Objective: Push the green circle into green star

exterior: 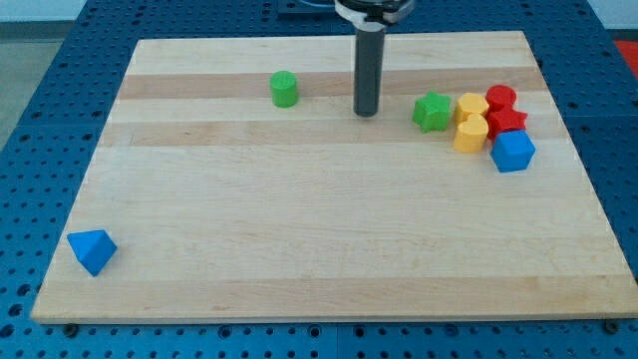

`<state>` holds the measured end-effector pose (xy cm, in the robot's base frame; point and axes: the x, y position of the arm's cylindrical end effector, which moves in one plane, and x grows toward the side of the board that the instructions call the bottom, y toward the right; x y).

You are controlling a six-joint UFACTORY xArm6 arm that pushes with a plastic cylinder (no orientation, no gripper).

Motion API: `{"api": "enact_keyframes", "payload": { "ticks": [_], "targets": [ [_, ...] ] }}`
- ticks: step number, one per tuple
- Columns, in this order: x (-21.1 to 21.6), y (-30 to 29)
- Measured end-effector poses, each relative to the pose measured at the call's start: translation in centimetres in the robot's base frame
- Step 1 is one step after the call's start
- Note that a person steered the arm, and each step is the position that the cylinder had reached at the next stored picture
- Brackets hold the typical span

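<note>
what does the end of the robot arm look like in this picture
It ends in a straight, smooth, dark grey rod, round in section, with no gripper or fingers. My tip is its blunt lower end. At the view's top the rod enters a wider round collar, pale with a dark rim, cut off by the frame. No cables or markings show on the rod.

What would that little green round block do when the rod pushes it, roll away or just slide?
The green circle stands on a flat end, so it probably slides rather than rolls. It looks squat, so tipping seems unlikely. An off-centre push from my tip might turn it aside on the smooth wooden board.
</note>
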<state>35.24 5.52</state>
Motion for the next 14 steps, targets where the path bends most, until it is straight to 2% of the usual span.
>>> {"api": "enact_keyframes", "payload": {
  "ticks": [2, 3, 4, 5, 6, 7, 8, 9, 11, 12, 13, 14],
  "targets": [
    [0.6, 5.1],
    [0.6, 5.0],
    [-1.4, 1.0],
    [-6.1, -1.2],
    [-9.2, -8.1],
    [-9.0, -16.9],
    [-5.2, -19.5],
    [-3.1, -16.8],
    [-7.7, -18.7],
    [-5.7, -14.8],
    [-1.9, -10.9],
    [-1.6, -10.2]
  ]
}}
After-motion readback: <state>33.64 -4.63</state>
